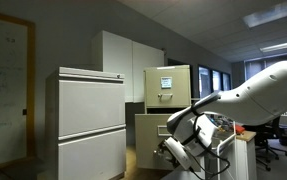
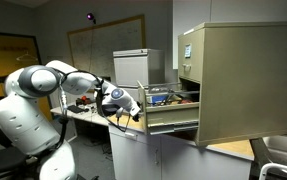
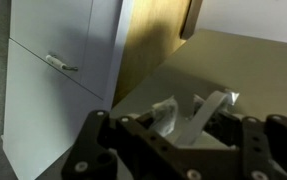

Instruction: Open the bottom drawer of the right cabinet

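The right cabinet is tall, beige and carries a small white label on its upper front; it also shows in an exterior view. Its bottom drawer is plain beige and stands pulled out, as both exterior views show. My gripper is at the drawer's front end, low in an exterior view. In the wrist view my fingers are close together against the beige drawer front. The handle recess is hidden by them.
A wider pale grey cabinet stands beside the beige one. White wall cupboards are behind. A cluttered desk lies by the robot base. An office chair is at the far side.
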Action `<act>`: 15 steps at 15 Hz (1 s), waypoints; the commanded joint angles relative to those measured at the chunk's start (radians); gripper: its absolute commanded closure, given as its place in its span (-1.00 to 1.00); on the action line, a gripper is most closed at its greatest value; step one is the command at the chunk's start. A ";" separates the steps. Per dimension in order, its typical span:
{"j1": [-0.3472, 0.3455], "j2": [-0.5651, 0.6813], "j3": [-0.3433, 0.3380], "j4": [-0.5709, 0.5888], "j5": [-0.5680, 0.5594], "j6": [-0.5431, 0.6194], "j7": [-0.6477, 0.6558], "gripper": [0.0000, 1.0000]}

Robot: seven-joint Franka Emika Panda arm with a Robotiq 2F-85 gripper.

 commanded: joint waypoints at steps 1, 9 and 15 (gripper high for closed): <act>-0.017 -0.081 0.035 -0.166 -0.134 -0.081 0.102 -0.24; -0.223 -0.344 0.215 -0.208 -0.618 -0.256 0.637 -1.00; -0.049 -0.411 0.062 -0.229 -1.047 -0.211 1.040 -1.00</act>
